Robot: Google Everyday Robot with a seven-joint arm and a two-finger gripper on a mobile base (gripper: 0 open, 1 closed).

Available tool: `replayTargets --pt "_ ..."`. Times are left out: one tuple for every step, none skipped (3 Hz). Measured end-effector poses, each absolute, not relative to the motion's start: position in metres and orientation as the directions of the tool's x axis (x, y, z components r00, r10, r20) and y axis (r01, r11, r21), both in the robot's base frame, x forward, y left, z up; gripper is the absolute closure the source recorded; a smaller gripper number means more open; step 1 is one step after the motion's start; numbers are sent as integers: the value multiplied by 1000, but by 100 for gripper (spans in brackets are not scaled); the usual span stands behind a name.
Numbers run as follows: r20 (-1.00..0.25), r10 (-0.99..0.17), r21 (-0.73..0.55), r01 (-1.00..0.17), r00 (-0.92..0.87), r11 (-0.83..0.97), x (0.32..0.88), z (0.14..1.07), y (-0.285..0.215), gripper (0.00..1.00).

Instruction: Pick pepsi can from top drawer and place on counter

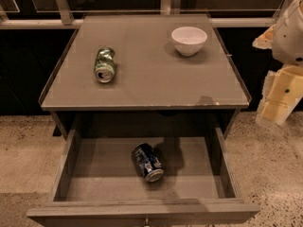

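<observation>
Jaws hang beside the counter (151, 74), partly cropped, opening unclear; pepsi can (148, 162) lies in top drawer (102, 171).

The pepsi can (148, 162) lies on its side in the top drawer (104, 174), near the middle. The drawer stands open on the near side, under the desk (151, 79). On the desk a second can (104, 65) lies left and a bowl (189, 40) stands far right. The tool (277, 103) hangs right of the desk.
</observation>
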State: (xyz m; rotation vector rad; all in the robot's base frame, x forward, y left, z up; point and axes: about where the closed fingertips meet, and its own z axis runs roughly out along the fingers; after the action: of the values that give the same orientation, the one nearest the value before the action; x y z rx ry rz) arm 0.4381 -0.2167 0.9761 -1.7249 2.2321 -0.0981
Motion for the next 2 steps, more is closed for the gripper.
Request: replayTargets --pt "-207 -953 -245 -931 -222 270 438 976 -217 0" --pt "-225 -945 -245 -924 -239 292 431 962 -209 0"
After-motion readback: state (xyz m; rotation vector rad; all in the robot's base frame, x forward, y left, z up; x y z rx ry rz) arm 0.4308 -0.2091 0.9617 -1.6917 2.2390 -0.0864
